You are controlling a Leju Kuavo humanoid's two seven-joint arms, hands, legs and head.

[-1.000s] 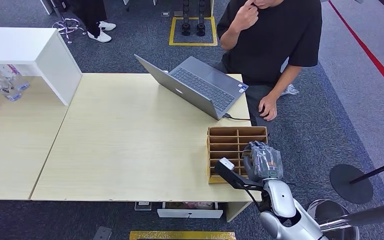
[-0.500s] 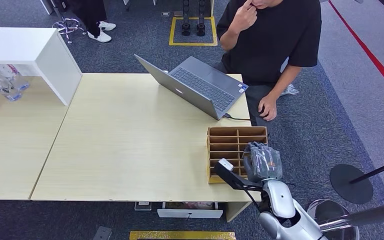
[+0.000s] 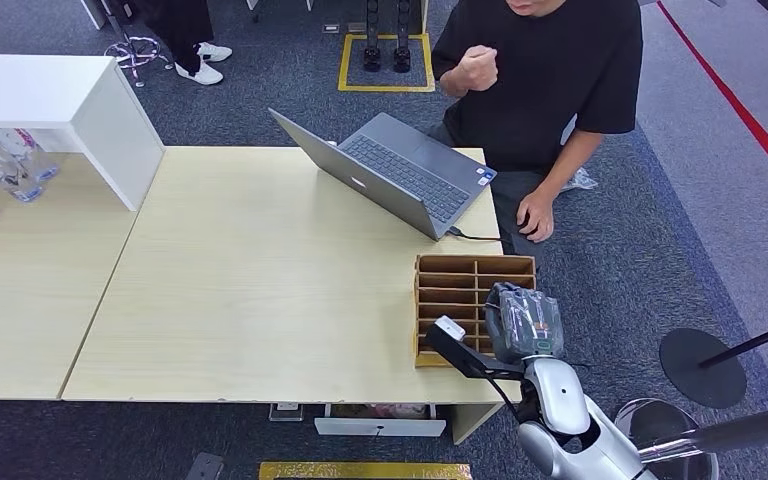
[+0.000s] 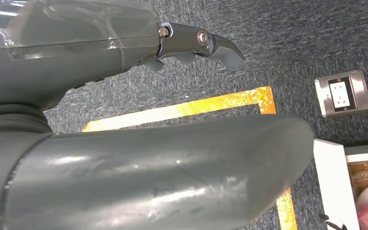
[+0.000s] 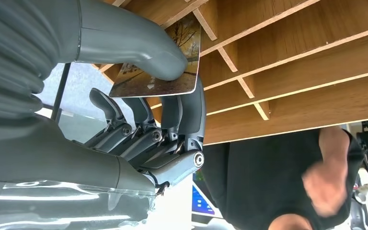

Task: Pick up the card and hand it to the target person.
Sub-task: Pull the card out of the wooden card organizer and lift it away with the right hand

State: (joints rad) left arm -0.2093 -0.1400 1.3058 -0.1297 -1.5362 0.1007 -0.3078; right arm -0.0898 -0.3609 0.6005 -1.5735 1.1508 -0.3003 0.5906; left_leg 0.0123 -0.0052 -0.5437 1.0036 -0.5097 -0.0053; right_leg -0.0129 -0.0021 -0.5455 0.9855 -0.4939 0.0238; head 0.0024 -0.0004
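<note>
I have the card (image 5: 165, 72) pinched between thumb and fingers of my right hand (image 3: 523, 322), at the wooden organizer (image 3: 457, 283) lower right of the head view; lifting clear and handing it to the person (image 3: 550, 70) at upper right remain; my left hand (image 4: 191, 45) hangs empty, fingers loosely apart.

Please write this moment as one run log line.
stage: card grasp | right robot hand: pinches card at wooden organizer | left robot hand: holds nothing | person: seated behind laptop

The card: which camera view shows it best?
The right wrist view: the card is close and plain, pinched between the right hand's thumb and fingers, before the wooden organizer. In the head view the hand covers it; the left wrist view faces the floor.
</note>
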